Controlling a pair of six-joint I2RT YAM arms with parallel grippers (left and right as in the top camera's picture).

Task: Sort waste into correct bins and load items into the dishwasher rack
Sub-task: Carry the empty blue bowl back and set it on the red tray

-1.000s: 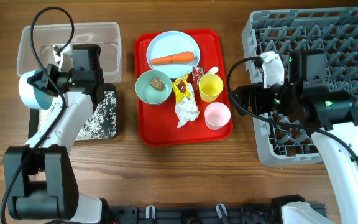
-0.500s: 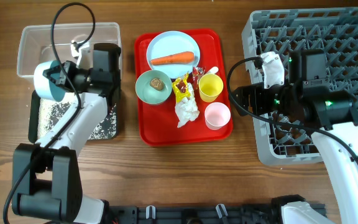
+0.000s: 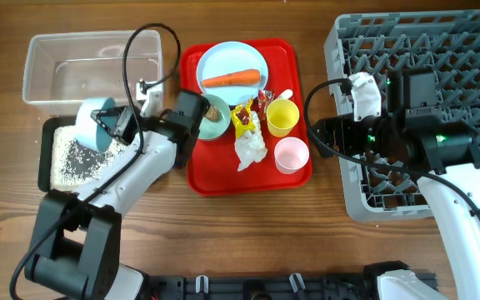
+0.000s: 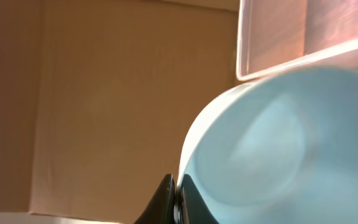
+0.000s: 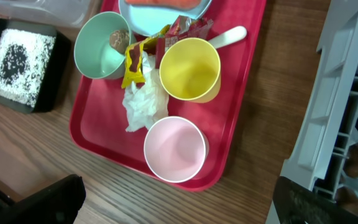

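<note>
Bowl [image 3: 96, 127] hangs tilted over the black tray [image 3: 43, 167], its rim pinched in the left gripper [image 4: 174, 198]. The right gripper [image 5: 179, 202] gapes empty, well right of that tray.

The light blue bowl [image 4: 260, 143] I hold looks smooth, faintly glossy; the table [image 3: 248, 242] is matt, grained wood; the red tray [image 5: 95, 130] shiny plastic; the tub [image 3: 57, 75] clear plastic; the tissue [image 5: 143, 102] crumpled paper; the rack [image 3: 473, 50] dull grey plastic.
</note>
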